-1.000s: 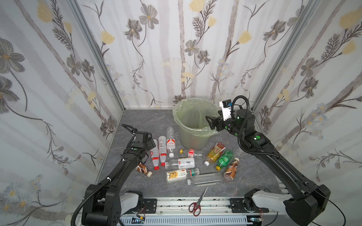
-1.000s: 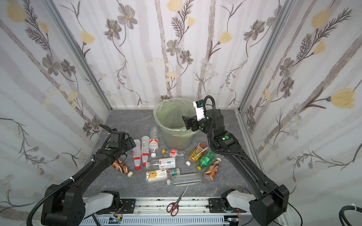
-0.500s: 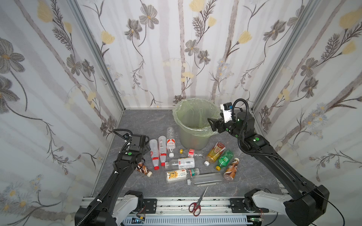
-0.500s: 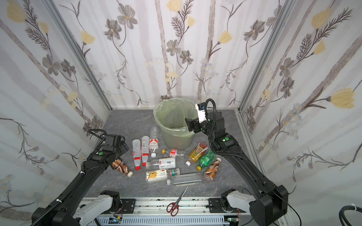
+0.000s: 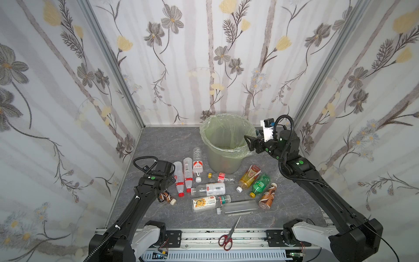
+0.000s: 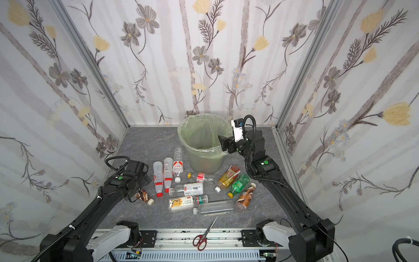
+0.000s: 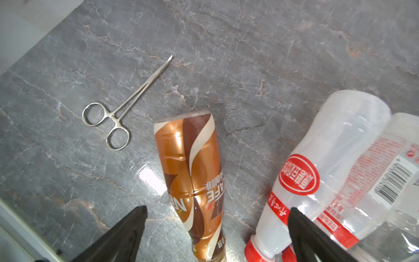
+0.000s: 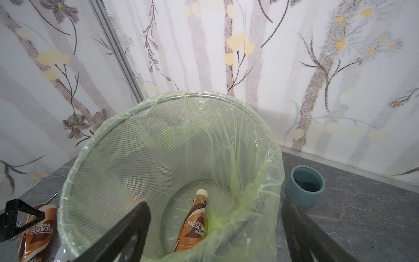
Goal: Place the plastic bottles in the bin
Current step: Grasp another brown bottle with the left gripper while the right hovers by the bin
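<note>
I'm hovering left end effector [image 7: 216,208], wide and empty, over brown bottle [image 7: 192,172], which is lying lengthwise under the jaw gap.

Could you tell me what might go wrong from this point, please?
1. The left gripper hangs open over the brown bottle, but one finger overlaps the neighbouring clear bottle; descending could strike or pinch that too.
2. The brown bottle is round and glossy, so it may roll from the jaws.
3. The right gripper is open right at the bin rim and could snag its bag.
</note>
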Tool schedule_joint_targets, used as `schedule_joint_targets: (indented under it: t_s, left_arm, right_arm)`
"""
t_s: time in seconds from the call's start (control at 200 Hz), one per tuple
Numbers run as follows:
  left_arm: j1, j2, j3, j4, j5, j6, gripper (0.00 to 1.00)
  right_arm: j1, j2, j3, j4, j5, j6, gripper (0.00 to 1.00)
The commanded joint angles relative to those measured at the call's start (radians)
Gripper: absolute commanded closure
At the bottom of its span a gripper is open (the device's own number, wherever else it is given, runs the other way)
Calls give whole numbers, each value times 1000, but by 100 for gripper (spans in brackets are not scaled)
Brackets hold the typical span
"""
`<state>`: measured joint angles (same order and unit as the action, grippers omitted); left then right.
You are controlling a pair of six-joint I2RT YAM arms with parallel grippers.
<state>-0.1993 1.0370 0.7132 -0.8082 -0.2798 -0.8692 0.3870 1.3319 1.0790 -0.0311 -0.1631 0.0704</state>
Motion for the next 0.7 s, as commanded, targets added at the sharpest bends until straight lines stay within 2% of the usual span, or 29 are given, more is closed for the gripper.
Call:
schedule_joint_targets:
  t_s: [0.0, 0.33, 0.7]
  left_arm:
    - [-5, 3, -18, -43, -30, -81, 0]
    - [-19, 49, -83, 37, -38, -133, 0]
    - [-19, 161, -142, 208, -52, -115, 14]
  right_arm:
    - [-7, -2, -1, 49, -15, 5, 9]
    - [-40, -9, -1, 68, -53, 22, 9]
    - [-51, -36, -7, 75, -75, 35, 9]
